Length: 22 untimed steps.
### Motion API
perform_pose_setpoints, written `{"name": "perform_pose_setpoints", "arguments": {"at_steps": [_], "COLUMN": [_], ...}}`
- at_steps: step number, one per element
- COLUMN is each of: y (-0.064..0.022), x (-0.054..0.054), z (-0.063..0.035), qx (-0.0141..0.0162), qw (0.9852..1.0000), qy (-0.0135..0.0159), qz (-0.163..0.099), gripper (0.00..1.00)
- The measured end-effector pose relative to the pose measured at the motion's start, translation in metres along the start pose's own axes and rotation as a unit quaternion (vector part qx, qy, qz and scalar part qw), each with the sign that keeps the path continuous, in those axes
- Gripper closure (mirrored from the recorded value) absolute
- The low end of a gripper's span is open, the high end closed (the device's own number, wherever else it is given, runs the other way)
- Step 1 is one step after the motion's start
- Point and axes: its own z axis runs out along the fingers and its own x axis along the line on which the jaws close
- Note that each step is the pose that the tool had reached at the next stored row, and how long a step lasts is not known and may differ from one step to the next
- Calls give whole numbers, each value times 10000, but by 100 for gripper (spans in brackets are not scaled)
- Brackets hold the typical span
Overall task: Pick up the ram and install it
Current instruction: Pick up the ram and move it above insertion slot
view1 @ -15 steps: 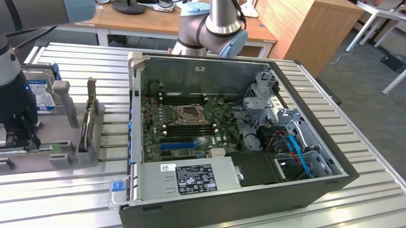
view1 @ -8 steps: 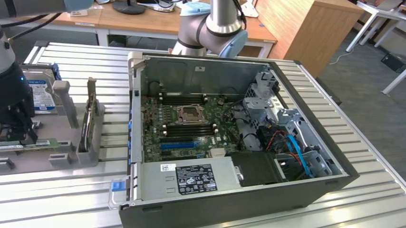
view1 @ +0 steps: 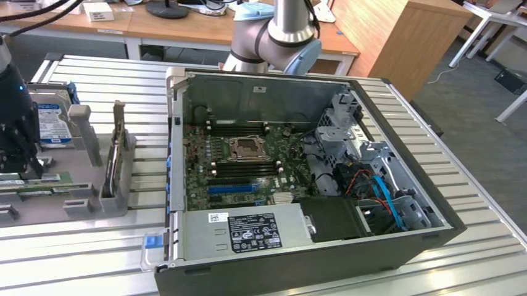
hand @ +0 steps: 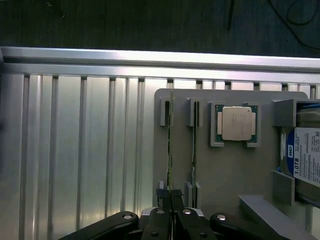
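The ram (hand: 170, 140) is a thin green stick standing on edge in the slots of a grey holder tray (hand: 225, 170). My gripper (hand: 170, 194) is above one end of it, its two black fingers shut on the ram's top edge. A second stick (hand: 194, 145) stands in the slot beside it, untouched. In the exterior view the gripper (view1: 24, 161) is down over the tray at the far left, where green sticks (view1: 37, 181) lie. The open computer case (view1: 272, 246) lies to the right, its motherboard (view1: 239, 163) exposed.
On the tray, a square silver processor (hand: 236, 123) sits in its recess and a hard drive (hand: 306, 162) with a blue-white label stands past it. Everything rests on a slatted aluminium table (hand: 75, 150). The arm's base (view1: 276, 43) stands behind the case.
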Motion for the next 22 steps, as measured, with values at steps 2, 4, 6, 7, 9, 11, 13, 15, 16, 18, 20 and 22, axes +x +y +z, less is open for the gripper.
{"name": "perform_pose_setpoints", "arguments": {"at_steps": [2, 4, 6, 7, 9, 11, 13, 15, 16, 18, 20, 22], "y": [1, 2, 2, 2, 3, 3, 2, 3, 3, 4, 4, 5], "x": [0, 1, 0, 1, 1, 1, 2, 2, 2, 2, 3, 3], "z": [-56, -111, -162, -187, -243, -307, -371, -430, -461, -531, -597, -658], "qx": [0, 0, 0, 0, 0, 0, -1, -1, 0, -1, -1, -1], "qw": [10000, 10000, 10000, 9999, 9999, 9999, 9999, 9998, 9998, 9998, 9998, 9997], "qy": [-1, -1, -1, -2, -2, -2, -3, -3, -3, -3, -3, -3], "qz": [26, 59, 92, 108, 132, 150, 165, 179, 185, 198, 213, 227], "gripper": [88, 88, 88, 88, 88, 88, 88, 88, 88, 88, 88, 88]}}
